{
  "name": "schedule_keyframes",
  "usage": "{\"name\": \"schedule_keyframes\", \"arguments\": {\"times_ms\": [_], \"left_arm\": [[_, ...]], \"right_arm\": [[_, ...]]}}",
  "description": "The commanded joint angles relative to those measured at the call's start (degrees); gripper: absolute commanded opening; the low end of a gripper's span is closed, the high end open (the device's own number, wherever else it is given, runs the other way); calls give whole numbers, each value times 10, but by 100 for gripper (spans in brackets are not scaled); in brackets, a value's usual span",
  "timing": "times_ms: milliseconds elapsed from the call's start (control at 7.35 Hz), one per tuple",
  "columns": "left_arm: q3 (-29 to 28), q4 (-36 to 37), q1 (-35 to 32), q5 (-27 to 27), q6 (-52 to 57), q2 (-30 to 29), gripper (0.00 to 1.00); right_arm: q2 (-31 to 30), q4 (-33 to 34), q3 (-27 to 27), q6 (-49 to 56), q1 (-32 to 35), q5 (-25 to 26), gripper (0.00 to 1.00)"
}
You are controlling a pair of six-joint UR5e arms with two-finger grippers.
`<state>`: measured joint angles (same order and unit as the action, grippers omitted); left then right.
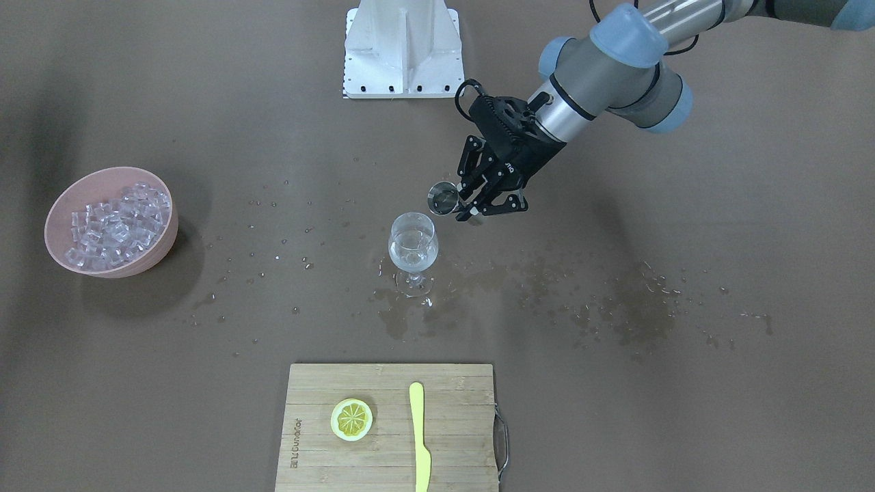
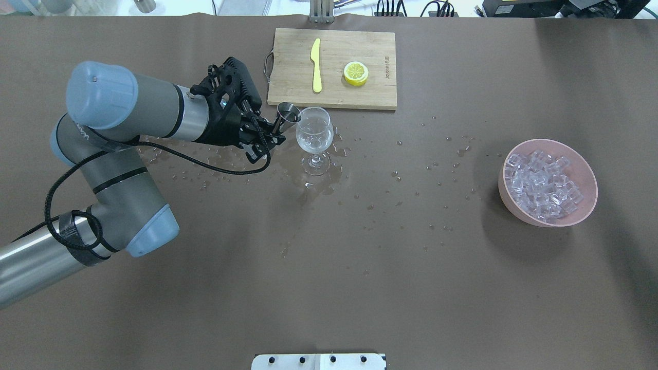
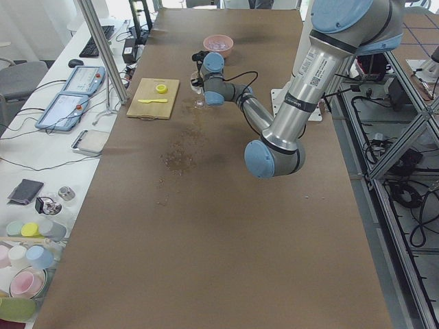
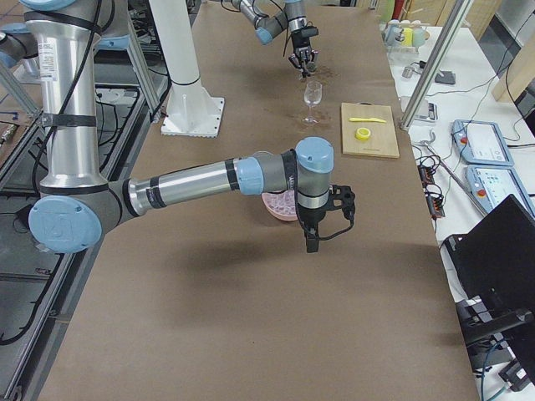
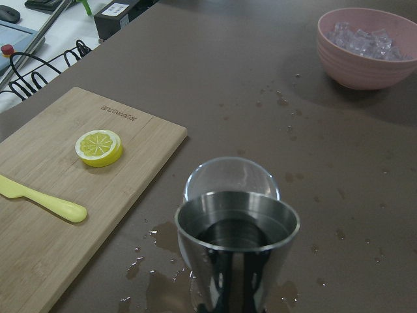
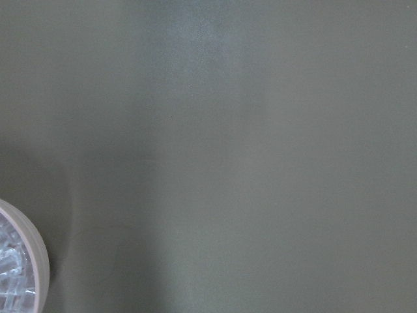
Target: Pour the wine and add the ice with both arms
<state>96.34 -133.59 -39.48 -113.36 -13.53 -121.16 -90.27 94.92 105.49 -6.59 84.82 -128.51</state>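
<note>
Pouring, step 1 of 2, looks nearly done: the left gripper (image 2: 268,136) pinches a steel jigger (image 2: 288,114) just left of the glass (image 2: 314,134) holding the wine (image 1: 412,247); next, the right gripper (image 4: 313,238), open and empty, must fetch ice (image 2: 544,186) from the far-right bowl (image 2: 514,201).

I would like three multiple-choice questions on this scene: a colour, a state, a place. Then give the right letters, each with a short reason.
1. The bowl holding the ice is: A blue; B pink; C green.
2. The left claw is: A open and empty; B shut on the steel cup; C shut on the bowl.
3. The lemon slice lies: A in the bowl; B in the steel cup; C on the cutting board.
Key: 1 B, its wall is pink; 2 B, the cup is clamped in it; 3 C, it rests on the wood.
</note>
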Motion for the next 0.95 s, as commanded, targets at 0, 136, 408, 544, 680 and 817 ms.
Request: {"name": "schedule_keyframes", "arguments": {"times_ms": [0,136,408,544,680,817], "left_arm": [[4,28,12,18,9,-3,0],[20,65,13,20,30,-4,0],[47,125,16,21,36,-7,0],[48,143,20,30,39,-12,0],[48,158,26,49,52,-13,0],[49,188,27,53,52,-27,0]], "right_arm": [[0,0,0,0,0,-1,100],[-1,0,0,0,0,-1,100],[0,0,0,0,0,-1,100],[0,0,-1,0,0,0,100],[-1,0,-1,0,1,0,100],[-1,0,-1,0,0,-1,100]]}}
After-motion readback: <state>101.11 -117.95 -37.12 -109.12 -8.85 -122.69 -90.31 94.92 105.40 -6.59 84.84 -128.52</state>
